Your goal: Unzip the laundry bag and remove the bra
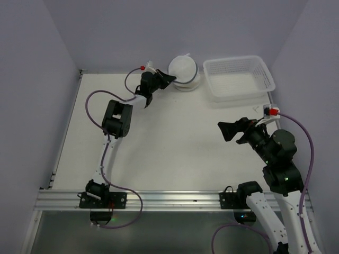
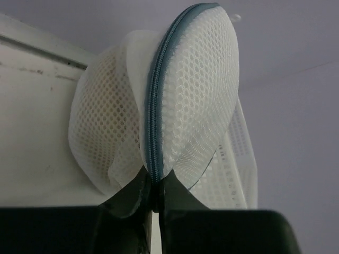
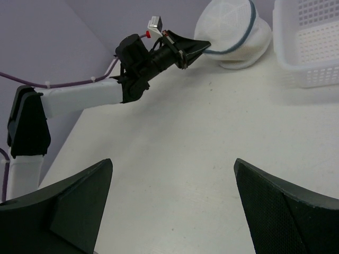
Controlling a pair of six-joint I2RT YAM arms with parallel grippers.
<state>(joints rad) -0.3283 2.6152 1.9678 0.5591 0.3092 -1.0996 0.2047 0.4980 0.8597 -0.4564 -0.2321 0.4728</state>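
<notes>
A small round white mesh laundry bag [image 1: 184, 69] sits at the far edge of the white desk [image 1: 175, 143], close to the back wall. It lies just left of a rectangular white plastic lattice basket [image 1: 237, 59], and the two look very near or touching. A dark blue-grey zipper [image 2: 153, 106] curves around the bag's rim. In the left wrist view the bag stands on edge, the zipper running up from the fingers and over the dome, and the stretch that shows looks zipped. Whether anything is inside cannot be told through the mesh.

The left hand [image 1: 170, 78] reaches in from the bag's left side. Its black fingers [image 2: 132, 196] are pinched together on the rim, right at the zipper line, gripping the bag there.

The right hand [image 1: 225, 132] hovers over the near right part of the desk, well apart from the bag and the basket. Its fingers are spread wide and hold nothing, and it points towards the middle of the desk.
</notes>
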